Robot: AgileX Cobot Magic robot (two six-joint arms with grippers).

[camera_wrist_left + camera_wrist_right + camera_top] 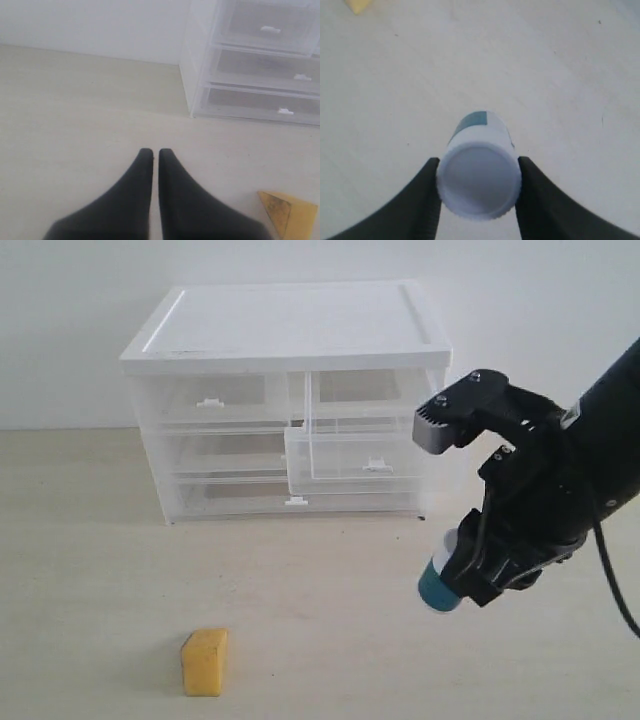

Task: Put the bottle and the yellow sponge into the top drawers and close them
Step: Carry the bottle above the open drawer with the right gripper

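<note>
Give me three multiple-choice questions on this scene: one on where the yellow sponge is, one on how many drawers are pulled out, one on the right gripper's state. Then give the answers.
1. Where is the yellow sponge?
A: on the table, in front of the cabinet
B: on the cabinet's top
C: inside a drawer

2. How many drawers are pulled out?
A: none
B: one
C: three

3. What state is the right gripper in?
A: open and empty
B: shut on the sponge
C: shut on the bottle

Answers:
1 A: the sponge lies on bare tabletop, apart from the cabinet.
2 B: only the right top drawer juts forward.
3 C: the right wrist view shows both fingers pressed against the bottle's sides.
</note>
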